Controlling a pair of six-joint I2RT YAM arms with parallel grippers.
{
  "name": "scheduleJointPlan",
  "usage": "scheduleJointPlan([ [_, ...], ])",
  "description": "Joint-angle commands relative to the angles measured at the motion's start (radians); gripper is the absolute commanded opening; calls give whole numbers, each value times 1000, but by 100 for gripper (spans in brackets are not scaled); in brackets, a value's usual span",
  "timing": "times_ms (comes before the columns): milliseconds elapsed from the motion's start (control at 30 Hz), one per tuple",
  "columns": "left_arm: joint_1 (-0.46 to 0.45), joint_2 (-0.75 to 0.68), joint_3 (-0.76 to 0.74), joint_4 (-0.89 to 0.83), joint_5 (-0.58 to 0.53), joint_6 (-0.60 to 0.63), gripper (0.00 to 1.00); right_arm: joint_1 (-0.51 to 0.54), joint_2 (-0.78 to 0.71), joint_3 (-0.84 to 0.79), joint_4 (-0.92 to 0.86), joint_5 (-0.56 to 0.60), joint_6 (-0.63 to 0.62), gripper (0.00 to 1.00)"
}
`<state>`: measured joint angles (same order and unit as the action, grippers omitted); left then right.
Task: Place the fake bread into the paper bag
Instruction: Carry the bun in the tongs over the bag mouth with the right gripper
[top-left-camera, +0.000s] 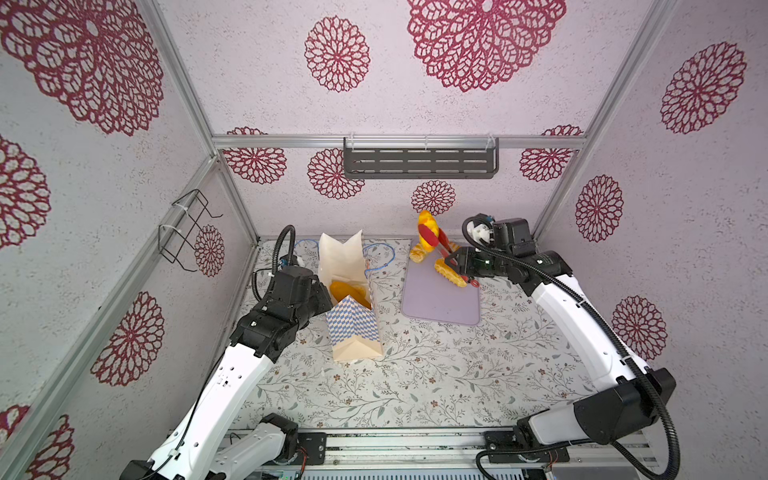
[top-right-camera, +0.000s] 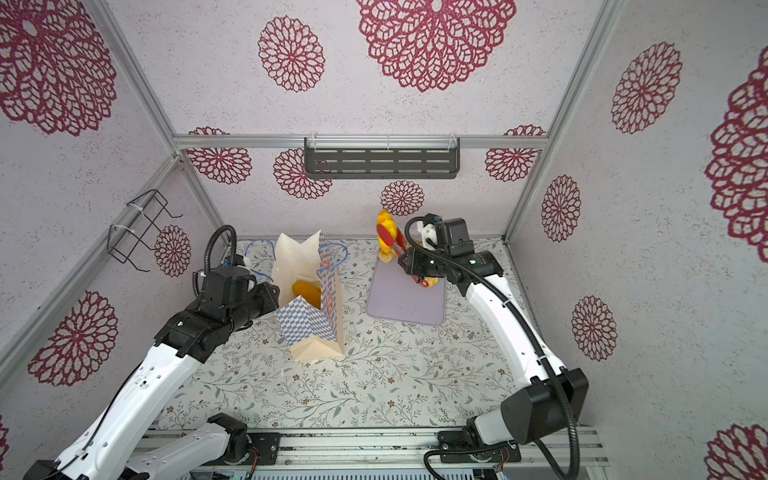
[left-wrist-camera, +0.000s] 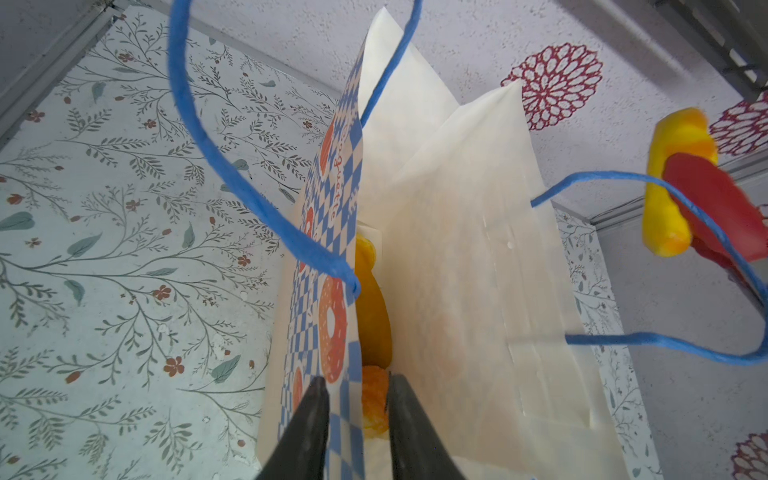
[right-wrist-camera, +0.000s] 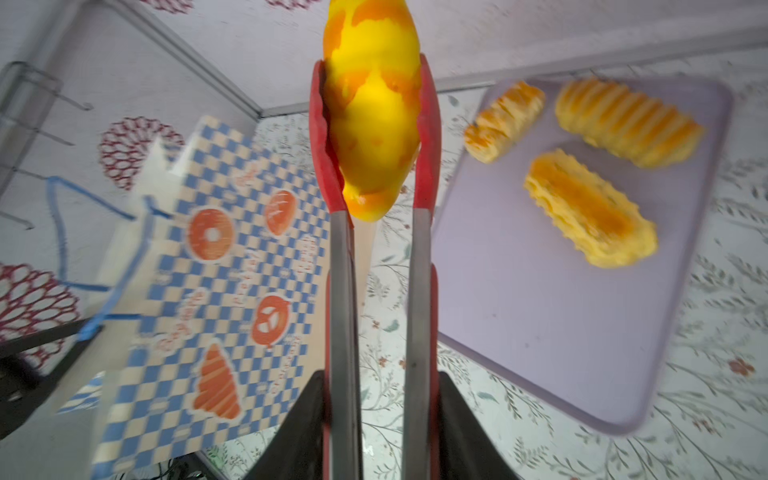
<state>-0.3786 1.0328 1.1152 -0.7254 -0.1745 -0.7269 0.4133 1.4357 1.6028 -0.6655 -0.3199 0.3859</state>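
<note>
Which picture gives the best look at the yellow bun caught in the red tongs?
The right wrist view: the bun looms large, squeezed between the tongs. Both top views show it small and far off; the left wrist view catches it at the edge, partly behind a tong tip.

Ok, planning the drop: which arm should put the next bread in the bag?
Right. The right end effector grips the tongs, which hold a bread raised near the bag. The left end effector straddles the bag's wall, holding no bread.
</note>
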Motion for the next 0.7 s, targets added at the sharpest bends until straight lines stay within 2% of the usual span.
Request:
scheduleJointPlan([
  [0, 8, 3, -5, 30, -3, -8, 22, 77, -23, 111, 17, -24, -13, 41],
  [133, 8, 7, -5, 28, -2, -10, 16, 165, -4, 187, 24, -45, -28, 41],
  [367, 7, 12, 1, 29, -2, -11, 10, 299, 58, 256, -20, -34, -57, 41],
  [667, 7, 10, 6, 24, -3, -15, 8, 380, 101, 266, -64, 17, -80, 40],
])
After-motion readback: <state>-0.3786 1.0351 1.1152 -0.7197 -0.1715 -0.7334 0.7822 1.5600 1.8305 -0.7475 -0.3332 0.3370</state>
